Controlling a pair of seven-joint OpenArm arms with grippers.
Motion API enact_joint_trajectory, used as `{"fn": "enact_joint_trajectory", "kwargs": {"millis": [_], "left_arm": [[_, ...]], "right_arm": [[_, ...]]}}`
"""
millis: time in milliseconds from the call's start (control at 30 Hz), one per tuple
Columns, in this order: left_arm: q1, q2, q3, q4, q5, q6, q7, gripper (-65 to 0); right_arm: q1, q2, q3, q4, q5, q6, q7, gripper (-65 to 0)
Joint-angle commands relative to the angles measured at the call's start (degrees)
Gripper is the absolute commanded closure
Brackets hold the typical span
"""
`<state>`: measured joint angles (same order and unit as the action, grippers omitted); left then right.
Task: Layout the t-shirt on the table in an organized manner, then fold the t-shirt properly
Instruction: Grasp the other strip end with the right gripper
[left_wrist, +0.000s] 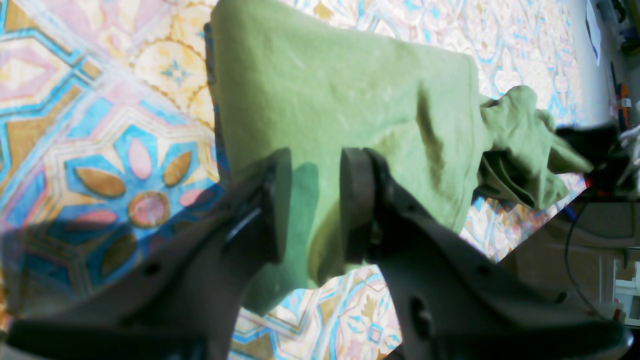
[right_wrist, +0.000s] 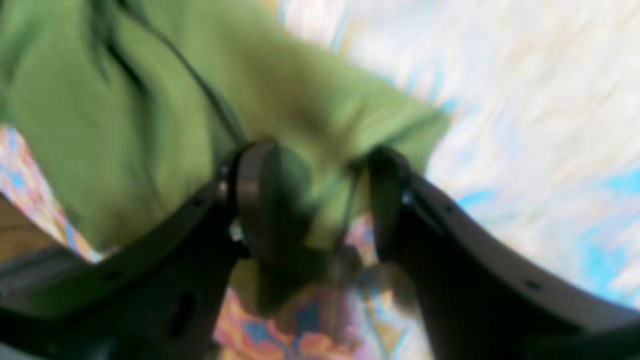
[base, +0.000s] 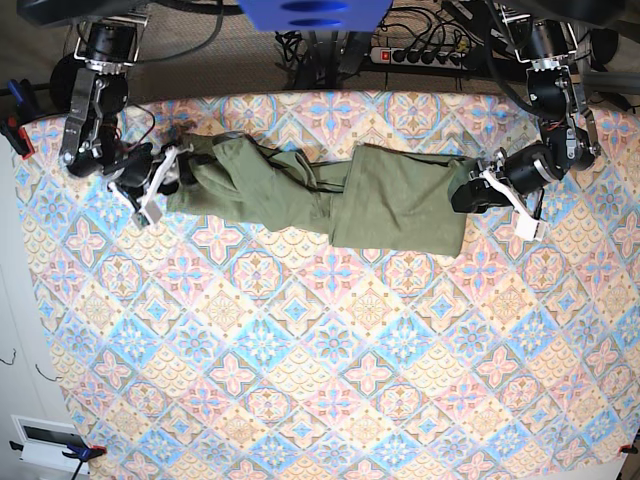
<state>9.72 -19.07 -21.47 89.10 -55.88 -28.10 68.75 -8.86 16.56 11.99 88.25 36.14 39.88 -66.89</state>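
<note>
Left gripper (left_wrist: 315, 200), low in its wrist view, has jaws partly apart with the shirt's (left_wrist: 340, 100) edge beneath them — not pinched. Right gripper (right_wrist: 320, 200) stands wider, bunched cloth between its fingers; the blur hides whether it holds. Beyond, the shirt lies stretched across the upper table (base: 320, 400) — soft, light, limp; best taken by hem corners.
</note>
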Motion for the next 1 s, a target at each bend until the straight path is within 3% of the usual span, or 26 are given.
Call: {"fn": "enact_joint_trajectory", "kwargs": {"millis": [0,267,400,600,967], "left_arm": [[-0.5,-0.8,-0.3,0.9,-1.3,-0.3,-1.0,-15.0],[-0.4,-0.8,-0.3,0.9,-1.3,-0.3,-1.0,-15.0],[-0.6,-0.8,0.9,0.9,-1.3,-0.3,-1.1,-15.0],[-0.5,-0.8,4.4,0.9,-1.3,-0.3,-3.7,-14.9],[-0.5,-0.8,4.7,0.9,-1.6,-0.3,-4.2,-14.9]], "right_arm": [[0.9,0.9,-0.3,-0.4,-0.1,0.1,-0.7,-27.9],[0.7,0.9,-0.6,-6.4,-0.1,0.1,-0.9,-27.9],[0.7,0.9,-1.7,-6.0,-0.1,0.1,-3.9,-27.9],[0.8,0.9,-6.8,-5.5,6.7,0.1,-4.4,-27.9],[2.6,0.8,-9.2,-6.0,6.9,0.1,-4.2,-25.7]]}}
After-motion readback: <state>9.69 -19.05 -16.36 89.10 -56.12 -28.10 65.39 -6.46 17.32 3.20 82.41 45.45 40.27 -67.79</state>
